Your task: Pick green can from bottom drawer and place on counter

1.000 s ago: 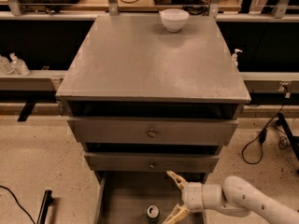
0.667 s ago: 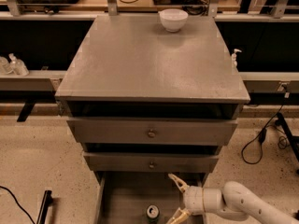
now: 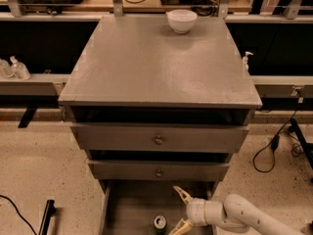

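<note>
Camera view shows the small green-sided cylindrical can with a shiny silver top (image 3: 160,223) standing upright in the long, shallow grey bottom drawer (image 3: 128,207), at the near middle of the pulled-out tray. The white two-finger end effector (image 3: 180,211) hovers just right of the can, fingers spread wide, holding nothing. The can is probably light, thin-walled and slick, so it could tip or dent easily. A moderate sideways squeeze around its mid-body looks safest. The broad grey matte tabletop (image 3: 156,72) lies above, with a white round bowl (image 3: 182,21) at its far edge.
</note>
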`<state>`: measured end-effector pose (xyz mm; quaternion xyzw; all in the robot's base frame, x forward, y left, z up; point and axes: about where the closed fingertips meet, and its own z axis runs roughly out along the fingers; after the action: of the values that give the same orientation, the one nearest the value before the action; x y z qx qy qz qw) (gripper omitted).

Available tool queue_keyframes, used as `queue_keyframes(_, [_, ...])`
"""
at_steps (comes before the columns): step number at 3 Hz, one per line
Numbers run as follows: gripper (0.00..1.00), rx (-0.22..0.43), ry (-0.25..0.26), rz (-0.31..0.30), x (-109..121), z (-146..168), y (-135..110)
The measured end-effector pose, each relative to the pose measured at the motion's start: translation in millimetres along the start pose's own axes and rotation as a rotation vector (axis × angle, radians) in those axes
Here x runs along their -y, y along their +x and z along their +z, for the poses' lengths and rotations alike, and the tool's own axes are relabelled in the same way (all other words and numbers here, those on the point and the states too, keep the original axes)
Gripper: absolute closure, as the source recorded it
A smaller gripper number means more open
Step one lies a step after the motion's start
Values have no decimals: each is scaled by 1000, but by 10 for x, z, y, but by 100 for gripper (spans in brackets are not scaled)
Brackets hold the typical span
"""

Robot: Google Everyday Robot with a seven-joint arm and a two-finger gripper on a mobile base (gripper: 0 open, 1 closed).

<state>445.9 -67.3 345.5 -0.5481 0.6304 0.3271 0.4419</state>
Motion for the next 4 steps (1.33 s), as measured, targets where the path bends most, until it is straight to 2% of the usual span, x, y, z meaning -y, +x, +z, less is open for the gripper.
queue_keyframes(1, [0, -51, 39, 40, 56, 347, 617])
queue_keyframes(2, [0, -98, 57, 59, 62, 625, 1020])
queue_keyframes(3, [0, -123, 72, 68, 75, 803, 1266])
queue_keyframes(4, [14, -130, 68, 68, 74, 933, 1363])
